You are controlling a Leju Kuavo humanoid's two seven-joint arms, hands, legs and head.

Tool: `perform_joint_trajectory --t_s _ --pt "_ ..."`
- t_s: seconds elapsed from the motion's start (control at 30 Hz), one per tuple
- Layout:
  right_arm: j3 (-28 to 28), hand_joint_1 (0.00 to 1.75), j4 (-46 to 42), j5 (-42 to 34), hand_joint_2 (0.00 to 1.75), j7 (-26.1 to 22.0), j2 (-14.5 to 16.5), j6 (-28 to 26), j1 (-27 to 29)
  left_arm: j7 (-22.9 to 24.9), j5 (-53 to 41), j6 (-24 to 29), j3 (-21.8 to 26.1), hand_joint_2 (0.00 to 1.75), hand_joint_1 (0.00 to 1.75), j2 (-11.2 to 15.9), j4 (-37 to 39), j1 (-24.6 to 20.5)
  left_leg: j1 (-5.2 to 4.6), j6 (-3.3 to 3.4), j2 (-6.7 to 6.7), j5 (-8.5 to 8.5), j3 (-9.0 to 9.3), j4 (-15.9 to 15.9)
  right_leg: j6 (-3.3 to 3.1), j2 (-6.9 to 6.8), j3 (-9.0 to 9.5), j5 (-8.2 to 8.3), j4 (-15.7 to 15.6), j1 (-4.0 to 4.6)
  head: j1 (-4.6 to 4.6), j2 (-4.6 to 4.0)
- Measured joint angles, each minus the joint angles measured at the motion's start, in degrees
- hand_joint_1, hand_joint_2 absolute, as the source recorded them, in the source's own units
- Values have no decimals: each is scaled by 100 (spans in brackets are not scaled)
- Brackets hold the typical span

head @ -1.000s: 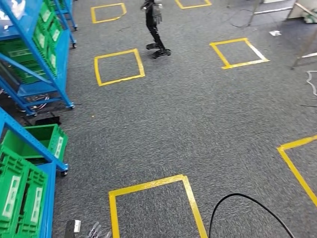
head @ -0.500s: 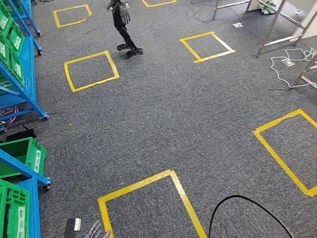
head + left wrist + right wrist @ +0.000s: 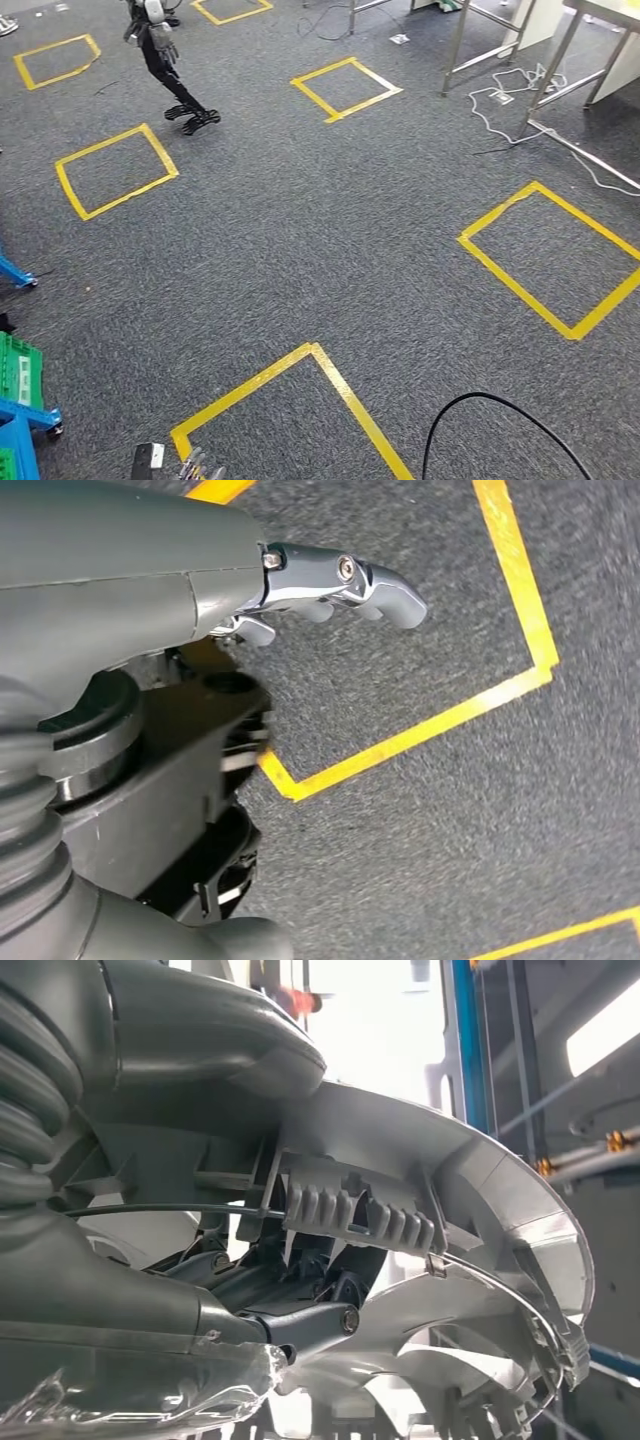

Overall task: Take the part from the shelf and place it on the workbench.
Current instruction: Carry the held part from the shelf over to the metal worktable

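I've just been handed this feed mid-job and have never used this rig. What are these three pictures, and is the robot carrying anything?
This is a walking humanoid robot with two arms. The wide picture is from its head, looking down at a grey carpet with yellow tape squares, a black cable, a green crate and another robot far off. The other two pictures come from cameras at the wrists. The left hand hangs over the floor and appears empty. The right hand holds a large grey ribbed part.
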Motion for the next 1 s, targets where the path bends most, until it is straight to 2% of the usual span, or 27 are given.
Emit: perform_joint_trajectory --t_s 0.07,0.1,0.13,0.17,0.2,0.27,0.3,0.33,0.37,0.4,0.43,0.5,0.53,0.57,0.6,0.63,0.67,0.7,0.73,0.77,0.8,0.83,0.87,0.9,0.93,0.97,1.0 --pt "10 175 -2 9 175 -11 -1 -1 2 -1 -2 -6 0 175 0 -2 0 -1 25 28 -247 54 150 -354 78 137 -57 29 -1 -12 -13 0" --pt "16 175 -7 16 175 -19 -1 -1 6 -1 -3 -10 0 175 0 -4 0 -3 19 59 -234 46 155 -385 122 208 -91 52 -14 -23 -14 0" --pt "23 175 -12 23 175 -26 -1 -1 14 -1 -3 -15 0 175 0 -6 0 -6 12 98 -158 58 150 -384 160 252 -116 73 -35 -39 -16 1" --pt "31 175 -19 29 175 -31 -1 -2 23 -2 -4 -20 0 175 0 -8 0 -11 11 141 -81 71 153 -397 185 179 -144 56 -11 -36 -9 1" --pt "38 175 -26 34 175 -31 -1 -2 26 -2 -4 -23 0 175 0 -10 0 -14 11 185 2 82 155 -410 205 26 -207 -25 102 -25 11 1" --pt "54 175 -32 45 175 -37 -1 -2 16 -3 -7 -28 0 175 0 -11 0 -3 -7 247 176 81 159 -423 229 -378 -468 -378 697 3 60 1" --pt "58 175 -33 51 175 -39 -1 -2 9 -3 -8 -28 1 175 0 -9 0 10 -21 263 268 76 160 -422 240 -484 -649 -580 1104 4 76 1" --pt "61 175 -33 59 175 -42 -1 -2 5 -3 -11 -25 1 175 0 -6 0 20 -31 268 366 71 162 -420 249 -530 -794 -713 1437 3 85 1" --pt "62 175 -33 64 175 -42 -1 -2 6 -4 -15 -22 2 175 0 -3 0 23 -37 270 458 64 168 -418 254 -551 -852 -744 1599 3 87 1" --pt "64 175 -36 71 175 -42 -1 -2 6 -8 -20 -20 2 175 0 -1 0 20 -40 267 545 54 181 -417 254 -569 -791 -665 1528 4 89 1" --pt "70 175 -40 79 175 -42 -1 -2 3 -17 -24 -17 2 175 0 -1 0 15 -41 257 625 39 203 -417 248 -608 -612 -500 1231 6 90 1" --pt "88 175 -52 92 175 -42 -1 -2 -10 -45 -36 -19 2 175 0 3 0 7 -63 214 750 -4 260 -410 210 -864 -145 -198 441 31 95 1" --pt "96 175 -58 98 175 -43 -1 -2 -17 -58 -45 -22 2 175 0 7 0 4 -79 187 801 -22 282 -404 175 -970 7 -126 174 50 93 1" --pt "101 175 -62 101 175 -44 -1 -2 -22 -64 -54 -30 1 175 0 13 0 2 -95 161 849 -35 296 -401 138 -1040 70 -111 51 69 90 1" --pt "103 175 -66 101 175 -45 -1 -2 -25 -56 -62 -45 1 175 0 20 -2 -1 -104 134 902 -40 305 -403 98 -1016 62 -121 35 86 90 1" --pt "104 175 -68 101 175 -45 -1 -2 -23 -39 -65 -63 1 175 0 26 -4 -4 -100 107 958 -43 317 -412 60 -936 43 -109 28 86 87 1" --pt "106 175 -69 101 175 -46 -1 -2 -22 -16 -65 -81 1 175 0 37 -7 -8 -91 73 941 -65 323 -405 26 -872 36 -95 14 78 85 1" --pt "110 175 -70 102 175 -46 -1 -2 -24 4 -65 -95 1 175 0 48 -9 -10 -80 39 849 -134 297 -334 -9 -807 34 -78 -2 64 81 1" --pt "116 175 -72 103 175 -46 -1 -2 -26 16 -66 -102 1 175 0 60 -10 -9 -72 10 712 -265 214 -144 -39 -743 37 -62 -18 44 72 1" --pt "123 175 -73 103 175 -46 -1 -2 -27 22 -69 -102 0 175 0 74 -11 -3 -63 -14 554 -442 63 170 -59 -679 35 -52 -23 29 60 1" --pt "130 175 -73 101 175 -46 -1 -2 -28 24 -74 -100 1 175 0 86 -11 9 -59 -29 457 -629 -134 566 -71 -608 28 -47 -23 22 52 1" --pt "134 175 -72 99 175 -46 -1 -2 -27 25 -80 -97 1 175 0 98 -11 22 -57 -41 421 -761 -326 930 -76 -530 24 -45 -23 20 46 1" --pt "137 175 -72 98 175 -46 -1 -1 -25 25 -88 -95 2 175 0 110 -11 33 -54 -48 411 -790 -458 1153 -77 -450 22 -42 -23 18 45 1" --pt "137 175 -72 98 175 -46 -1 -1 -25 26 -95 -93 2 175 0 120 -11 37 -49 -51 403 -699 -496 1171 -73 -365 23 -38 -22 14 45 1" --pt "138 175 -72 98 175 -46 -1 -1 -25 26 -101 -92 1 175 0 129 -11 36 -38 -52 376 -505 -423 965 -62 -279 27 -33 -21 5 45 1" --pt "138 175 -72 98 175 -46 -1 0 -25 26 -104 -91 1 175 0 137 -11 35 -19 -57 295 -270 -276 619 -44 -195 30 -27 -20 -5 45 1" --pt "139 175 -72 98 175 -46 -1 0 -26 26 -106 -91 0 175 0 141 -10 35 8 -61 142 -79 -104 230 -14 -113 22 -23 -7 -4 39 1"
